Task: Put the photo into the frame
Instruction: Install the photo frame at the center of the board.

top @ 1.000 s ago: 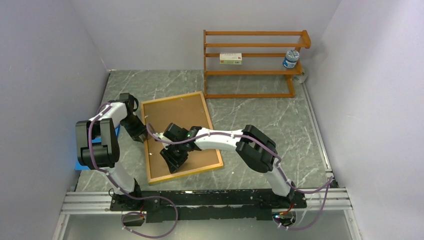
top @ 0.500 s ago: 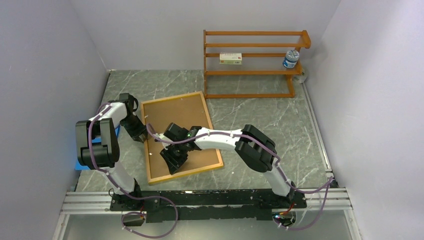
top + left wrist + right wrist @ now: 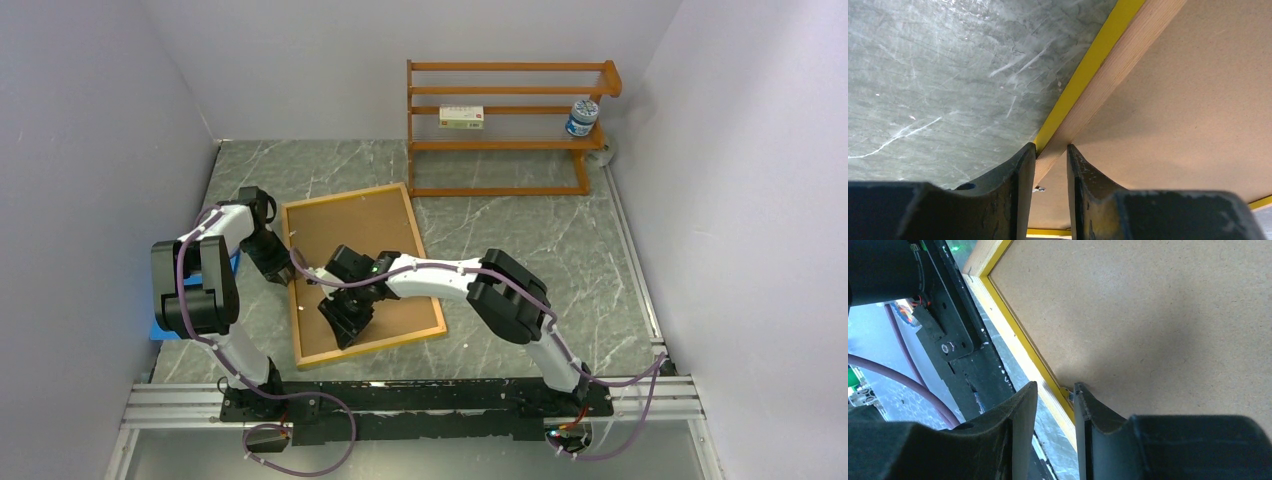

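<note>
1. Left of the counter's middle, the frame lies back-up and skewed, its brown backing board showing.
2. Left tool is clenched on the frame's left rail.
3. Right tool is part open, pushing at a small metal tab on the inner edge of the frame's near rail.

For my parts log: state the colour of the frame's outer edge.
Bright yellow; the frame shows best in the left wrist view.

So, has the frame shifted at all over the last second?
No. In the top view the frame keeps the same angle and the same gap to the shelf rack behind it.
</note>
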